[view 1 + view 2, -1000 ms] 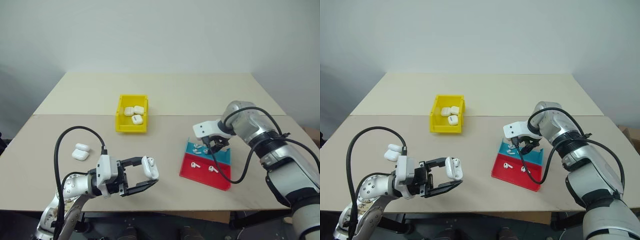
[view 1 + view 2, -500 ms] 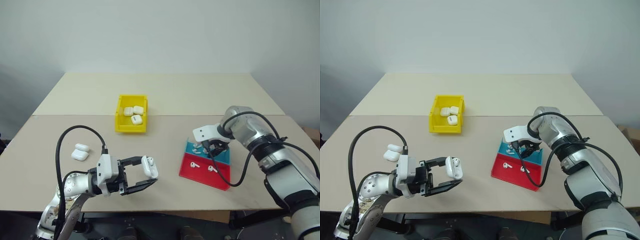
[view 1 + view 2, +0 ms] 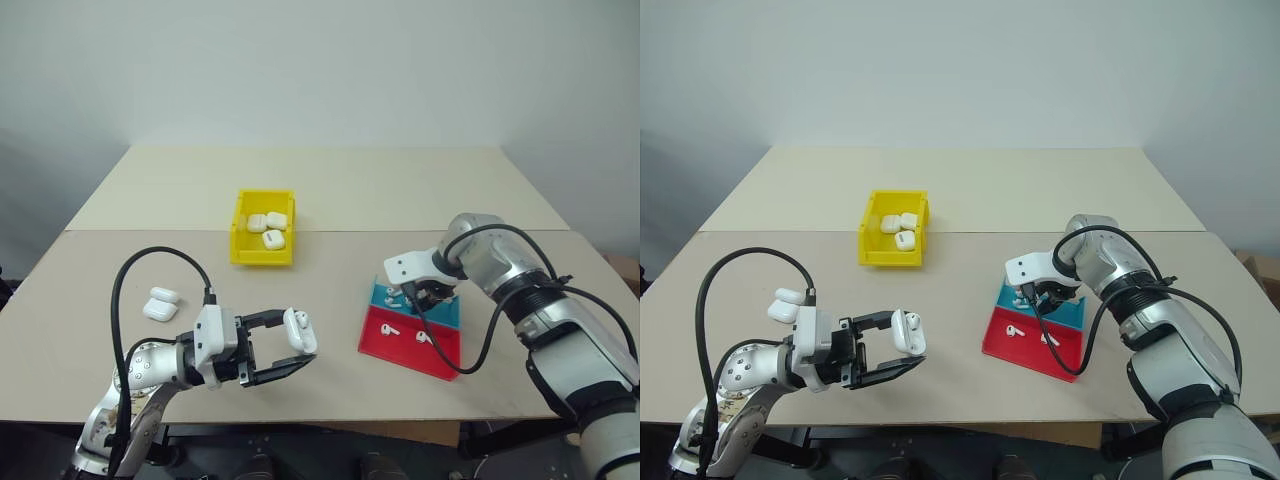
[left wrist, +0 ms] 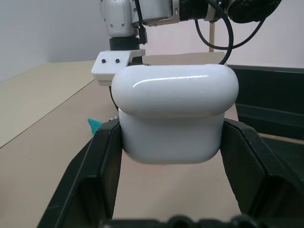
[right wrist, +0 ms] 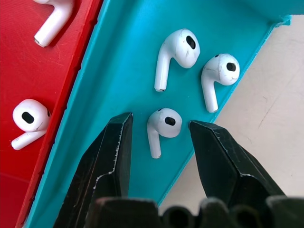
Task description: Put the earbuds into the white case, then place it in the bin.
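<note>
My left gripper [image 3: 290,352] is shut on the white case [image 3: 299,331], held level above the table's near edge. The left wrist view shows the case [image 4: 175,111] clamped between both fingers with its lid open. My right gripper [image 5: 160,122] points down into the blue half of the tray [image 5: 118,61]. It is open, with one earbud [image 5: 162,124] lying between its fingers, not touched. Two more earbuds [image 5: 178,50] lie just beyond it. The yellow bin [image 3: 238,238] stands at mid-table with three white cases inside.
The red half of the tray [image 3: 443,352] holds two earbuds [image 3: 391,329]. Spare white cases [image 3: 160,303] lie on the table at the left. A black cable loops over my left arm. The table's near edge runs just below both arms.
The right gripper's fingers have drawn a little closer together over the blue tray. The left gripper and its case have not moved.
</note>
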Action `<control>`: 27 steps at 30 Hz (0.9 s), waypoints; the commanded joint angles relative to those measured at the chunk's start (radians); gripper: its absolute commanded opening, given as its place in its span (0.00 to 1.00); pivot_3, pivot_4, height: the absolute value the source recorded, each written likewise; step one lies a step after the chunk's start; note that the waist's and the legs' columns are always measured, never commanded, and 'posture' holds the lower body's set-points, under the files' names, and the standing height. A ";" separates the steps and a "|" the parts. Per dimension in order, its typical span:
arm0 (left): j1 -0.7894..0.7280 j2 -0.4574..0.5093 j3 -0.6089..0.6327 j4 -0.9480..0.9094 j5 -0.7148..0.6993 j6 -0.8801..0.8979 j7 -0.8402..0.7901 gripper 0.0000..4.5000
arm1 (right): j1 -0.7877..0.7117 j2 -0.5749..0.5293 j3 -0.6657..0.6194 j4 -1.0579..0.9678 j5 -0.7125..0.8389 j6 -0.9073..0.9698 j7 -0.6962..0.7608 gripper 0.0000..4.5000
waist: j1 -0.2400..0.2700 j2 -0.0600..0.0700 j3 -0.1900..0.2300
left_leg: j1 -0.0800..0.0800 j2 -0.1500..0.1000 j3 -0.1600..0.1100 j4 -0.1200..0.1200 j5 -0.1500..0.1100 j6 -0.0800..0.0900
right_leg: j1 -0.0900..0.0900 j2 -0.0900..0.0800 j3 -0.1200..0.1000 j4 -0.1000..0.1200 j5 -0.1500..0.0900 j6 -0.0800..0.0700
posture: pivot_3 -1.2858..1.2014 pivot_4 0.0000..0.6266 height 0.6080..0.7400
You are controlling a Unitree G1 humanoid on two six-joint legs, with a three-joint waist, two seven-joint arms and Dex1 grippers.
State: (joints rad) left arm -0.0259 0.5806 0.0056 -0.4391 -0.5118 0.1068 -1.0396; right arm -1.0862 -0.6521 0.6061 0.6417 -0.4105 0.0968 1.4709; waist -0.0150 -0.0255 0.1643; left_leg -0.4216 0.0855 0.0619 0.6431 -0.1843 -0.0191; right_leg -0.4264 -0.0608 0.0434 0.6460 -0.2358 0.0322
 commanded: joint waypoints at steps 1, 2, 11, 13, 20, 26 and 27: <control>-0.005 0.002 0.005 -0.020 -0.003 -0.017 0.005 0.62 | -0.006 0.002 -0.022 -0.005 -0.005 -0.007 -0.003 0.52 | 0.000 0.000 0.000 | 0.000 0.000 0.000 0.000 0.000 0.000 | 0.000 0.000 0.000 0.000 0.000 0.000 | 0.52 0.24 1.00; -0.004 0.002 0.005 -0.021 -0.003 -0.018 0.006 0.62 | -0.006 0.002 -0.023 -0.006 -0.004 -0.006 -0.002 0.52 | 0.000 0.000 0.000 | 0.000 0.000 0.000 0.000 0.000 0.000 | 0.000 0.000 0.000 0.000 0.000 0.000 | 0.52 0.24 1.00; -0.001 0.004 0.003 -0.029 -0.004 -0.013 0.009 0.62 | -0.003 0.002 -0.018 -0.009 -0.011 -0.009 -0.008 0.41 | 0.000 0.000 0.000 | 0.000 0.000 0.000 0.000 0.000 0.000 | 0.000 0.000 0.000 0.000 0.000 0.000 | 0.52 0.24 1.00; -0.002 0.004 0.003 -0.028 -0.004 -0.013 0.010 0.62 | -0.001 0.001 -0.017 -0.008 -0.014 -0.012 -0.012 0.41 | 0.000 0.000 0.000 | 0.000 0.000 0.000 0.000 0.000 0.000 | 0.000 0.000 0.000 0.000 0.000 0.000 | 0.52 0.24 1.00; -0.007 0.004 0.004 -0.024 -0.003 -0.014 0.011 0.62 | 0.001 -0.005 -0.015 -0.004 -0.020 -0.018 -0.015 0.37 | 0.000 0.000 0.000 | 0.000 0.000 0.000 0.000 0.000 0.000 | 0.000 0.000 0.000 0.000 0.000 0.000 | 0.52 0.24 1.00; -0.009 0.006 0.003 -0.024 -0.003 -0.011 0.011 0.62 | 0.008 -0.005 -0.020 -0.014 -0.015 -0.019 -0.015 0.15 | 0.000 0.000 0.000 | 0.001 0.000 0.000 0.000 0.000 0.000 | 0.001 0.000 0.000 0.000 0.000 0.000 | 0.52 0.24 1.00; -0.009 0.007 0.003 -0.025 -0.002 -0.010 0.012 0.62 | 0.009 -0.006 -0.020 -0.016 -0.015 -0.019 -0.015 0.15 | 0.000 0.000 0.000 | 0.001 0.000 0.000 0.000 0.000 0.000 | 0.001 0.000 0.000 0.000 0.000 0.000 | 0.52 0.24 1.00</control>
State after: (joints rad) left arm -0.0260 0.5822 0.0056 -0.4392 -0.5112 0.1074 -1.0312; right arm -1.0846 -0.6505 0.6059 0.6414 -0.4196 0.0920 1.4572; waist -0.0150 -0.0255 0.1642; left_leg -0.4205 0.0855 0.0618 0.6431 -0.1843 -0.0191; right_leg -0.4253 -0.0608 0.0435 0.6461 -0.2358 0.0322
